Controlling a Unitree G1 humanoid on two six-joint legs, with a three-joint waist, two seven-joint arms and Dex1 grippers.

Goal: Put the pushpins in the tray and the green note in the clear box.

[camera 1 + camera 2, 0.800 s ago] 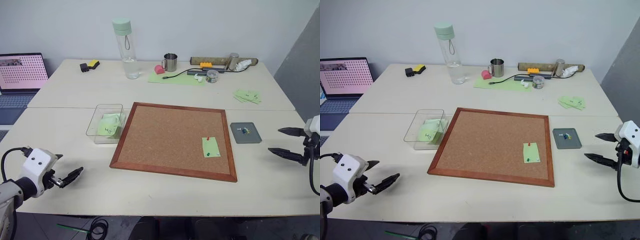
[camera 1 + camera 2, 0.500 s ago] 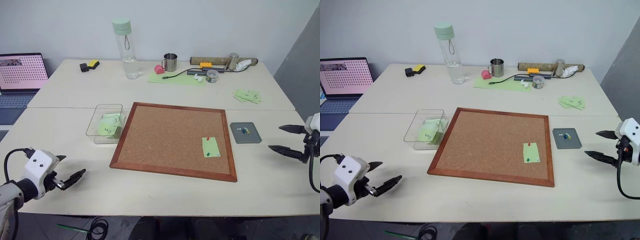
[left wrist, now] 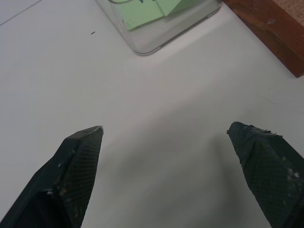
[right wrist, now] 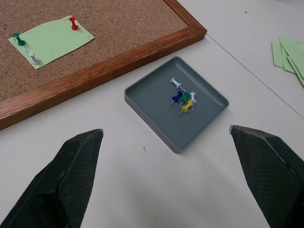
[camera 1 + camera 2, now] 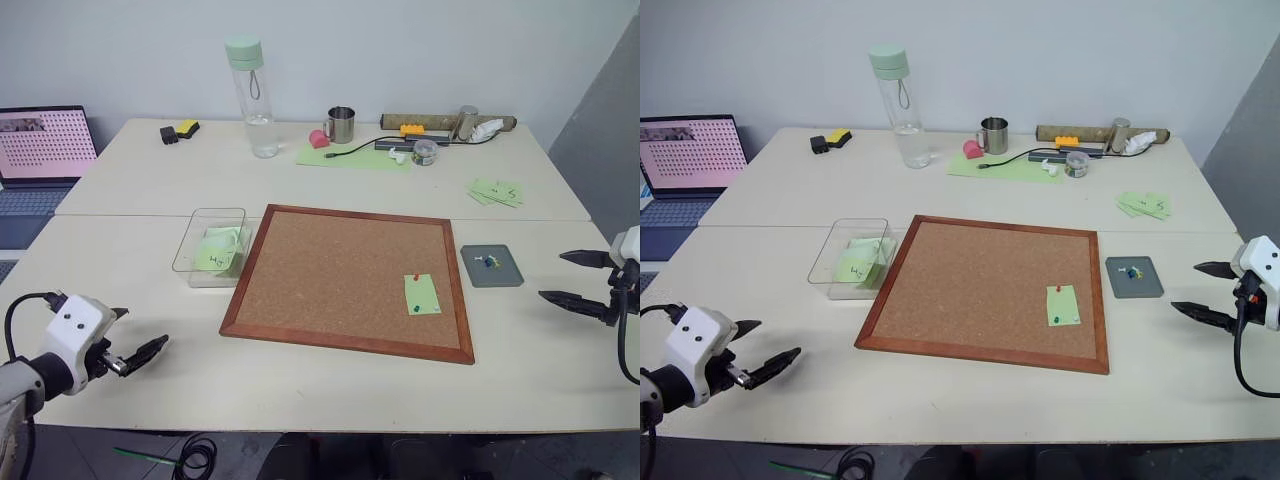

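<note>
The green note (image 5: pixel 421 294) lies on the corkboard's near right corner, pinned by a red pushpin (image 5: pixel 416 277) at its top and a green pushpin (image 5: pixel 413 309) at its bottom. The right wrist view also shows a pale pin (image 4: pixel 32 57) in the note (image 4: pixel 50 40). The dark grey tray (image 5: pixel 503 275) sits right of the board with several pins in it. The clear box (image 5: pixel 190 240) stands left of the board and holds green slips. My left gripper (image 5: pixel 143 328) hovers open near the table's front left. My right gripper (image 5: pixel 550 275) hangs open just right of the tray, empty.
The wood-framed corkboard (image 5: pixel 340 275) fills the table's middle. At the back stand a tall clear bottle (image 5: pixel 253 100), a metal mug (image 5: pixel 341 124), a large green sheet (image 5: pixel 350 156) and cable clutter. Handwritten green notes (image 5: pixel 495 191) lie back right. A laptop (image 5: pixel 40 150) sits far left.
Both grippers stay open and in nearly the same places. Nothing on the table has moved.
</note>
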